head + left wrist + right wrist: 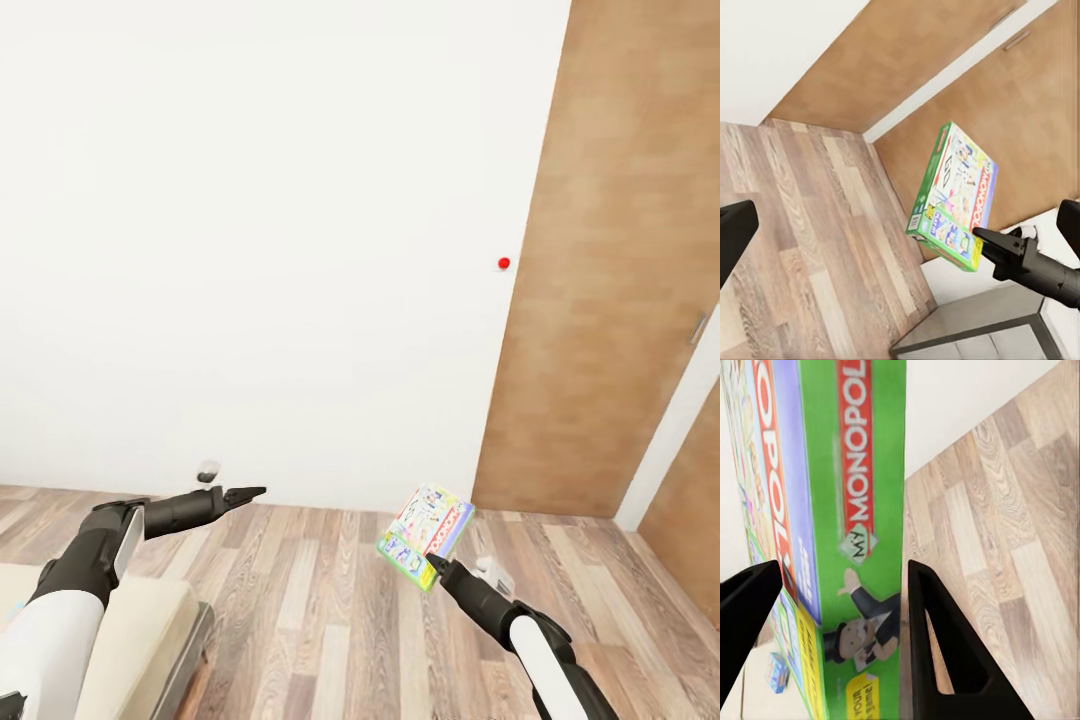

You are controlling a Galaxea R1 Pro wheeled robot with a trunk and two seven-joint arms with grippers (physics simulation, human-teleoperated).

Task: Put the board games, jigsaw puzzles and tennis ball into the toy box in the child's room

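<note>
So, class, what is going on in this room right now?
The right gripper holds a flat white-and-green cardboard board game box by its lower edge, up in the air above the wood plank floor near a white wall. The left gripper is held out in front with nothing in it. A corner of the beige bed shows beside the left arm.

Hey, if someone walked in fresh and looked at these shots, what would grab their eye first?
Probably the bright green and white board game, a My Monopoly box, pinched in the right gripper and held in the air above the wood floor. Next, the small red dot on the white wall beside the wooden door.
</note>
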